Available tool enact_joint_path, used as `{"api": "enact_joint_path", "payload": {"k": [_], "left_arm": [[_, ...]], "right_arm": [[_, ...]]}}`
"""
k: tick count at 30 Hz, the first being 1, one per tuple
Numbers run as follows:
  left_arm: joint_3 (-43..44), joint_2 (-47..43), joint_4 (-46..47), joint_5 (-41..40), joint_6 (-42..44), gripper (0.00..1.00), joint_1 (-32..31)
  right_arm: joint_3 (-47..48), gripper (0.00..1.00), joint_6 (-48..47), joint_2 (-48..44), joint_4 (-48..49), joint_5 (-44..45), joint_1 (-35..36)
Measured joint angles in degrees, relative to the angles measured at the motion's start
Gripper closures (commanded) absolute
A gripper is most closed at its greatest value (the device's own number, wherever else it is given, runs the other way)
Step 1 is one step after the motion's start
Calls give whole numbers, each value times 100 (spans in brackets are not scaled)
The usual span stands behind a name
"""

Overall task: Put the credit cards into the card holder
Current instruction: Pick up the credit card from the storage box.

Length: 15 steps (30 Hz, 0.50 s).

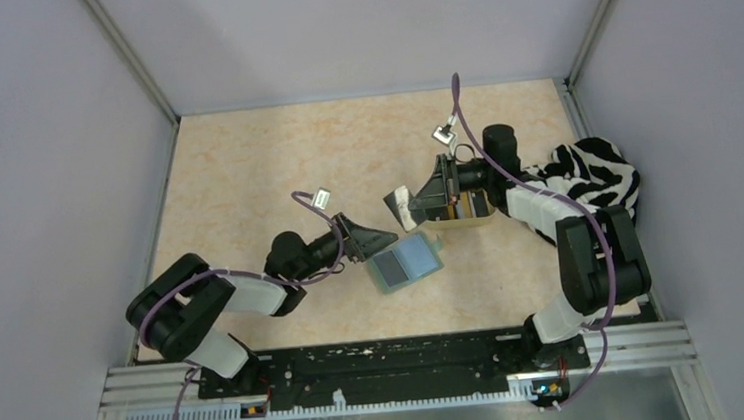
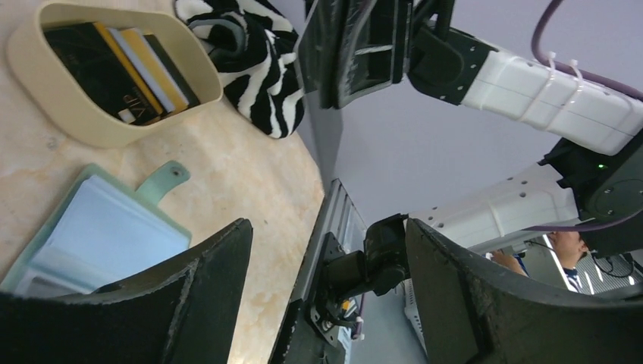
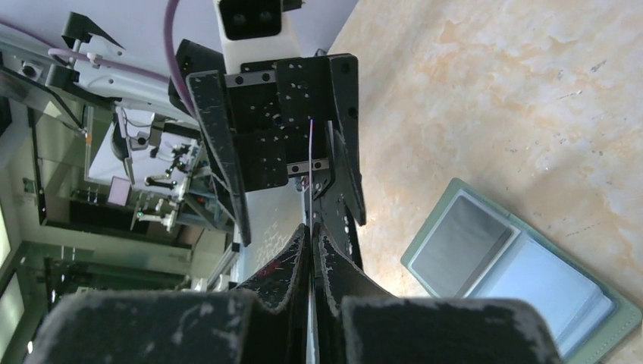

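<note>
Top external, open card holder (image 1: 407,261) just beside spread left claw (image 1: 382,245)

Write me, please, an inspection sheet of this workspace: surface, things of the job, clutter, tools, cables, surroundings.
Surface: beige marbled table; no spill seen.
Job's things: card holder lies open and flat near the middle; credit cards, black and gold, lie in the tan tray; one card is pinched in the right tool.
Clutter: zebra-striped cloth at the right side, beside the tray.
Tools: left tool open and empty, next to the card holder; right tool shut on the card, seen edge-on.
Cables: purple cables run along both arms; no snag seen.
Surroundings: grey walls on three sides; a person partly shows beyond the table.
</note>
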Motion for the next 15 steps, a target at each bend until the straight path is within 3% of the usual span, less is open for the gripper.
{"api": "enact_joint_path", "payload": {"k": [8,15], "left_arm": [[374,299,232,-2,-7,42,-68],[634,535,234,37,-15,83,-68]], "right_arm": [[2,100,-173,57,-175,7,162],[7,100,-330,94,-308,4,269]]}}
